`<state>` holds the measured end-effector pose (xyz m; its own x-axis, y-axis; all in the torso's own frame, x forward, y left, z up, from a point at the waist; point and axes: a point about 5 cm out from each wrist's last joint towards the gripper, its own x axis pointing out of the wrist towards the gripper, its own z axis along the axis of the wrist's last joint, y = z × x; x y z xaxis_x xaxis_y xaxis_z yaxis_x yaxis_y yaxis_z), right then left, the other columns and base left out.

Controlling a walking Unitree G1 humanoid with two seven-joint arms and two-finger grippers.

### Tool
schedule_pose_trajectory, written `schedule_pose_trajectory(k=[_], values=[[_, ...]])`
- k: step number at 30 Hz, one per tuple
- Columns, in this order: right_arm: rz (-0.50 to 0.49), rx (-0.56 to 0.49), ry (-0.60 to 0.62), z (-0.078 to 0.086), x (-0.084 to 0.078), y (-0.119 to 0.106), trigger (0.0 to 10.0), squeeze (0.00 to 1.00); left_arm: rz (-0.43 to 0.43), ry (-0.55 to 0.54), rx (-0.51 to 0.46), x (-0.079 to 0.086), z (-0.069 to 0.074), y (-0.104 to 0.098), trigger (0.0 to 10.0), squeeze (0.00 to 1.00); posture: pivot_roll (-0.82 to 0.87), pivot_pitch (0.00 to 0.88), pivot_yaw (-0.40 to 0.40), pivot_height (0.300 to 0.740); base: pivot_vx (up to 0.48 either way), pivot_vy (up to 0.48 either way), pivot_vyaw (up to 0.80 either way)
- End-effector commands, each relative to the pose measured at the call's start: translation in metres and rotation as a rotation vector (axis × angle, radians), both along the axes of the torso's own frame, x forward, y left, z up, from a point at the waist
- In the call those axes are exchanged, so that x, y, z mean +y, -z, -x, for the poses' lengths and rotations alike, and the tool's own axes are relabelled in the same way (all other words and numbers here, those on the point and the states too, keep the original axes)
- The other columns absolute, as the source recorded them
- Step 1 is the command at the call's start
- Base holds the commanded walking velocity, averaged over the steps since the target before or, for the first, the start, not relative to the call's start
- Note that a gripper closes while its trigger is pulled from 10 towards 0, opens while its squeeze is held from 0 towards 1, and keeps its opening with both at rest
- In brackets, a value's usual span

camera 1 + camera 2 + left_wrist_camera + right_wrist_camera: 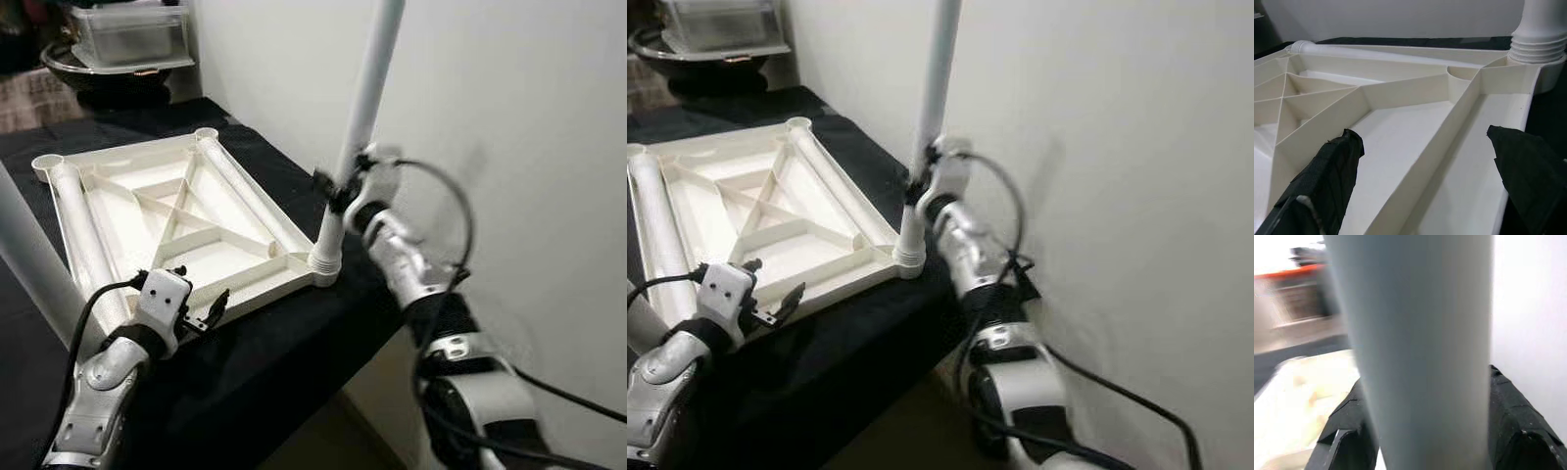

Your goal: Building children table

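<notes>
Against a plain white wall [529, 88], a desk draped in matte black cloth [255, 362] carries the upturned white plastic tabletop [186, 220], a rectangular tray of smooth moulded ribs crossing in triangles, with round sockets at its corners. It lies across the desk's right half, its near right corner close to the desk's right edge. A white tubular leg [358, 127] stands upright in that corner socket, its ribbed collar [326, 262] seated at the base. Two more round tube legs lie flat inside the tray, one along its left side [83, 240], one along its far right side [245, 201].

Your right gripper [338, 186] is clamped on the upright leg a little above the collar, black fingers [1342, 431] pressed to either side of the smooth tube. Your left gripper [201, 308] sits at the tabletop's near edge, its fingers [1327, 176] spread apart over a rib, holding nothing. Beyond the desk's far edge, a clear plastic box [132, 34] rests on a dark round dish [108, 73].
</notes>
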<state>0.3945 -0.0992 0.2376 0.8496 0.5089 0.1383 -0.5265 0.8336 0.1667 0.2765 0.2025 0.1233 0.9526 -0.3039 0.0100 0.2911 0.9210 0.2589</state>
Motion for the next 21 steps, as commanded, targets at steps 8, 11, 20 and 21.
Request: schedule_pose_trajectory(k=[8, 11, 20, 21], values=[[0.145, 0.060, -0.106, -0.003, 0.005, 0.027, 0.0, 0.00, -0.014, -0.009, -0.001, 0.003, 0.001, 0.001, 10.0, 0.00, 0.07, 0.000, -0.132, 0.740, 0.000, 0.000, 0.00], [0.148, 0.097, -0.065, -0.005, 0.008, 0.032, 0.0, 0.00, -0.015, -0.010, -0.002, 0.004, 0.001, 0.001, 10.0, 0.00, 0.07, 0.000, -0.130, 0.740, 0.000, 0.000, 0.00], [0.067, 0.427, 0.673, 0.001, -0.020, 0.089, 0.0, 0.00, -0.010, 0.008, -0.004, -0.001, -0.002, 0.000, 10.0, 0.00, 0.05, 0.000, -0.108, 0.740, 0.000, 0.000, 0.00], [0.067, 0.427, 0.673, 0.001, -0.020, 0.089, 0.0, 0.00, -0.010, 0.008, -0.004, -0.001, -0.002, 0.000, 10.0, 0.00, 0.05, 0.000, -0.108, 0.740, 0.000, 0.000, 0.00]])
